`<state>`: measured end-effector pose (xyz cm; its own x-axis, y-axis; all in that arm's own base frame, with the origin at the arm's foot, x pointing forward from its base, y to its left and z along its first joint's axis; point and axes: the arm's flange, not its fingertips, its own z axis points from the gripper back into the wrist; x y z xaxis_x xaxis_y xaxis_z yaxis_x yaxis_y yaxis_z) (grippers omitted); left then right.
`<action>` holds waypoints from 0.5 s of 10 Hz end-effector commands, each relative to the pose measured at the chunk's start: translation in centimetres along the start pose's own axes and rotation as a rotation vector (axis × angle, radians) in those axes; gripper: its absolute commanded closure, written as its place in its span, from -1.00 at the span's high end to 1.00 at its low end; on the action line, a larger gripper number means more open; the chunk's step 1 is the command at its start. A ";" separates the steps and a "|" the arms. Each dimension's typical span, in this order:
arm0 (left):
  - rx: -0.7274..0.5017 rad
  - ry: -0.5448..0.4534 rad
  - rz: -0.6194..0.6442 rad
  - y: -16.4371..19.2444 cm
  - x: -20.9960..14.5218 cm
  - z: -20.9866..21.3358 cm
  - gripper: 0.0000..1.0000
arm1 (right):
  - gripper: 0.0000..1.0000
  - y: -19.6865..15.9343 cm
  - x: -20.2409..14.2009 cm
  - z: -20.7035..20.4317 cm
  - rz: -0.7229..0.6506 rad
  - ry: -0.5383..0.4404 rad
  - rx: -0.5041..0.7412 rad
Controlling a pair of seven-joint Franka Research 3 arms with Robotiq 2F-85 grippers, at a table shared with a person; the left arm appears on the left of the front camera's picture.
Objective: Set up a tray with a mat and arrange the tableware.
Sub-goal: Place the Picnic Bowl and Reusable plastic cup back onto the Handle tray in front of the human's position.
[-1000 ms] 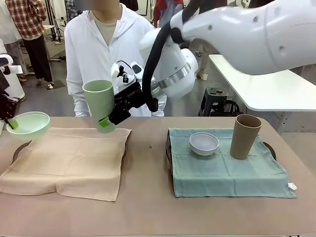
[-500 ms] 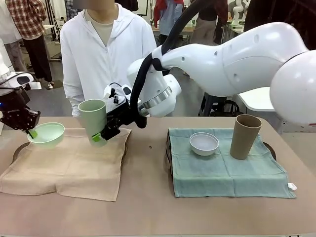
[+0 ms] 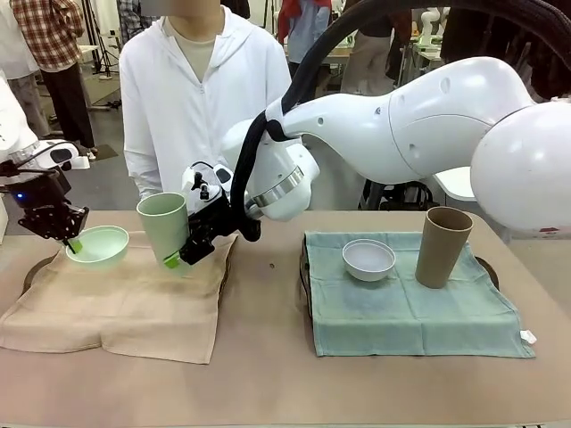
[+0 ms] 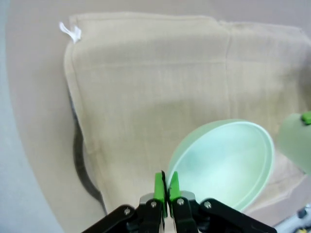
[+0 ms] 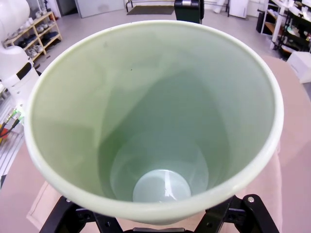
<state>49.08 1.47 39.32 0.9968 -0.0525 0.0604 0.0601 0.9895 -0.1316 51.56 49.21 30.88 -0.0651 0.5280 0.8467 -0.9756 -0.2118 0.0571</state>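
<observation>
Green cup [image 3: 164,226] sits clamped in right claw [image 3: 183,259], above beige mat [image 3: 125,299].

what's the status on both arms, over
Left gripper shut on pale green bowl rim. Right gripper holding tall green cup above beige mat. Nothing in the way.

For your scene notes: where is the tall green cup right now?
In the front view the tall green cup is on the robot's left side, held by the right tool above the beige mat, beside the pale green bowl.
</observation>
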 end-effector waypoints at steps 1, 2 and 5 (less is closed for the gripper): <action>0.005 0.029 -0.001 -0.2 -0.6 1.2 -0.92 | 0.60 0.0 -0.2 -0.2 -0.004 -0.006 0.002; 0.000 0.000 0.000 0.0 0.0 0.0 -0.92 | 0.60 0.0 -0.2 -0.2 -0.004 -0.006 0.002; -0.033 -0.008 -0.026 0.3 0.4 -0.4 -0.92 | 0.61 -0.7 -0.7 -0.6 0.017 0.005 0.029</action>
<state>48.98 1.45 39.18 0.9969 -0.0597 0.0504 0.0662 0.9883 -0.1373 51.53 49.26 30.16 -0.0688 0.5339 0.8428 -0.9731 -0.2220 0.0612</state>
